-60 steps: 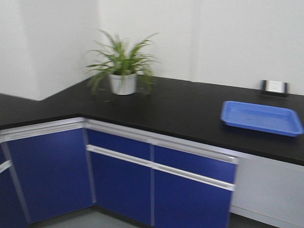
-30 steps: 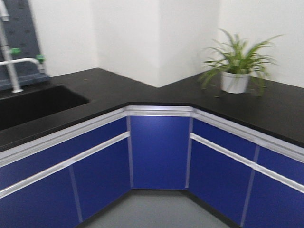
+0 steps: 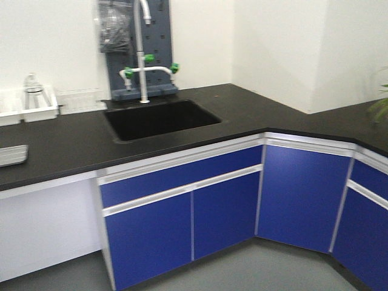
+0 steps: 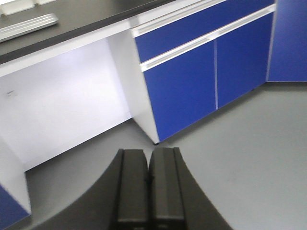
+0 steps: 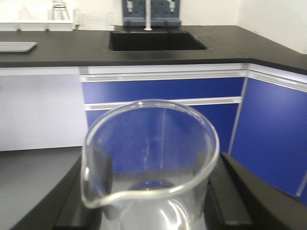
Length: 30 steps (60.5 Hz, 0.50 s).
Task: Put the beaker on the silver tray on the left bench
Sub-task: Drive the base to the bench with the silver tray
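Note:
The clear glass beaker (image 5: 149,158) fills the lower middle of the right wrist view, upright, its pouring lip toward the camera. My right gripper (image 5: 153,182) is shut on it, one black finger on each side. The silver tray (image 3: 12,155) lies on the black bench at the far left edge of the front view; it also shows as a silver tray (image 4: 26,26) in the left wrist view and silver tray (image 5: 17,46) in the right wrist view. My left gripper (image 4: 148,165) hangs over the grey floor, fingers pressed together, holding nothing.
A black sink (image 3: 159,118) with a tall tap (image 3: 144,54) sits mid-bench. White racks (image 3: 27,108) holding glassware stand behind the tray. Blue cabinet doors (image 3: 182,212) run below the bench, which turns a corner at right. A plant leaf (image 3: 381,106) pokes in at right.
The front view has swung left: the potted plant and blue tray have left the picture, and the sink, tap, white racks and silver tray have come in.

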Tool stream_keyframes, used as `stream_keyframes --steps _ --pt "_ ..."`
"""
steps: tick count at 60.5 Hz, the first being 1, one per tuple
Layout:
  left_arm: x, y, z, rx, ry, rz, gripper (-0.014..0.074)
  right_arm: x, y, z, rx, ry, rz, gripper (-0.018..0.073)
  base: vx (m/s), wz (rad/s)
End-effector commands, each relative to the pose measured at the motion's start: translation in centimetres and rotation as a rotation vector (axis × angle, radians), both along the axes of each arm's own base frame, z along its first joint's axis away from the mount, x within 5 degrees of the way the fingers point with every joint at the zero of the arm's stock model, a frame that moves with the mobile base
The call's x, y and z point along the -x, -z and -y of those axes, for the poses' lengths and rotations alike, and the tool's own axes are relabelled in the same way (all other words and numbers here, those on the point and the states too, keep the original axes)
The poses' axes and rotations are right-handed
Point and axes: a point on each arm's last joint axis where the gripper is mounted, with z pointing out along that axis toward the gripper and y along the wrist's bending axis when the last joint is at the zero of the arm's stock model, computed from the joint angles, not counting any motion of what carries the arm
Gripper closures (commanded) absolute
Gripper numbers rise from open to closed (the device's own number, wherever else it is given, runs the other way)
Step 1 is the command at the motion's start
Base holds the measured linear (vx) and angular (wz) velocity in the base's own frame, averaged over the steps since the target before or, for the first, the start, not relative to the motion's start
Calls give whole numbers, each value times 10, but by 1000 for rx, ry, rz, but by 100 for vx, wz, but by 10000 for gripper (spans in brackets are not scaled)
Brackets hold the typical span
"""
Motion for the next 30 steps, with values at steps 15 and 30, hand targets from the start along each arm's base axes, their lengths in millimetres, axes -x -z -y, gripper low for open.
stream_keyframes --steps 15,30 --pt "-2 -1 1 8 9 70 595 0 -16 -3 -5 -39 86 571 -5 50" --pt "-2 -1 1 8 9 70 595 0 -16 -3 -5 -39 86 571 4 62"
